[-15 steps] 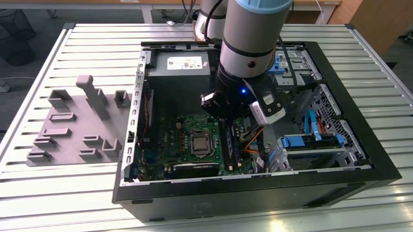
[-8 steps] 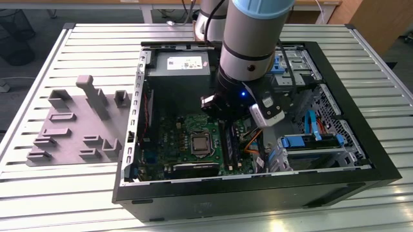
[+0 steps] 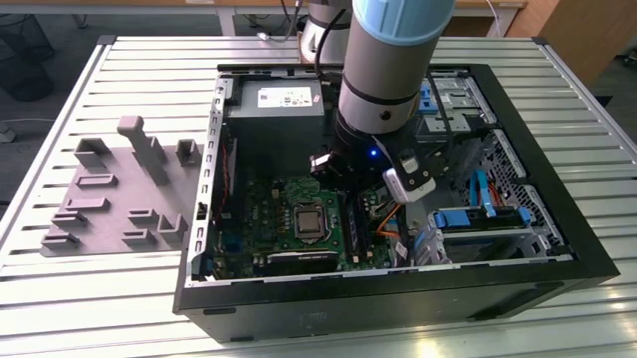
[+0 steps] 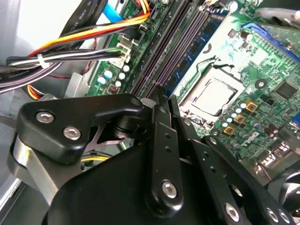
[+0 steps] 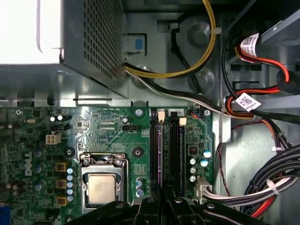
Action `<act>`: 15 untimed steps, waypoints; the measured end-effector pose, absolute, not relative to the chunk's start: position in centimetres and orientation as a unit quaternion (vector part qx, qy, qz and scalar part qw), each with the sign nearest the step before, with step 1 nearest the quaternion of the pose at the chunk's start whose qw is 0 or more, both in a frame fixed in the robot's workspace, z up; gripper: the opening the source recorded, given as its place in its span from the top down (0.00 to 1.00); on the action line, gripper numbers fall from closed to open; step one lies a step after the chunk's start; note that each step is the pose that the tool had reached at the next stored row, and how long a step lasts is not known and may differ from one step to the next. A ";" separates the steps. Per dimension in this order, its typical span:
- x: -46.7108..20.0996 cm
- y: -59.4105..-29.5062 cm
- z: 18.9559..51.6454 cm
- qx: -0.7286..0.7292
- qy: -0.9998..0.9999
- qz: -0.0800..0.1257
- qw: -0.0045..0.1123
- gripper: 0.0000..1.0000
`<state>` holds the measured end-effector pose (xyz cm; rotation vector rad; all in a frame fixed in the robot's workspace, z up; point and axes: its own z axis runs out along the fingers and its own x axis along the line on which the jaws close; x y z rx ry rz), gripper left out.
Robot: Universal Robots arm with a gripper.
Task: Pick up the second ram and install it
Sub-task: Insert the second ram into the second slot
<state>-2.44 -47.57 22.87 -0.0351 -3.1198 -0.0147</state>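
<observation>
We see the arm [image 3: 393, 67] reaching steeply down into the open computer case [image 3: 557, 246], which lies on its side on the slatted tabletop [image 3: 130, 313] near the front edge. Its wrist hangs over the motherboard [image 3: 268, 216], and the gripper [image 3: 344, 183] is low over the long memory slots [image 5: 169, 150] beside the processor socket [image 5: 101, 185]. In both wrist views the gripper [image 4: 160, 93] points along those slots. The jaws are nearly closed, but we cannot tell whether they hold anything.

A blue-green ram [image 4: 201, 47] with small dark chips stands upright in the slots, just beyond the gripper's tip.

The power supply [image 3: 274, 119] carries a white printed sticker [image 3: 286, 97], too small to read. A white tag [image 5: 247, 101] wraps the red cable.
</observation>
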 end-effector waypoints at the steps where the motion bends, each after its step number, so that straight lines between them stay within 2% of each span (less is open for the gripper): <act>1: -2.4 -47.6 22.9 -0.011 -1.000 -0.005 0.011 0.86; 15: -2.4 -47.6 22.3 -0.006 -1.000 -0.005 0.011 0.86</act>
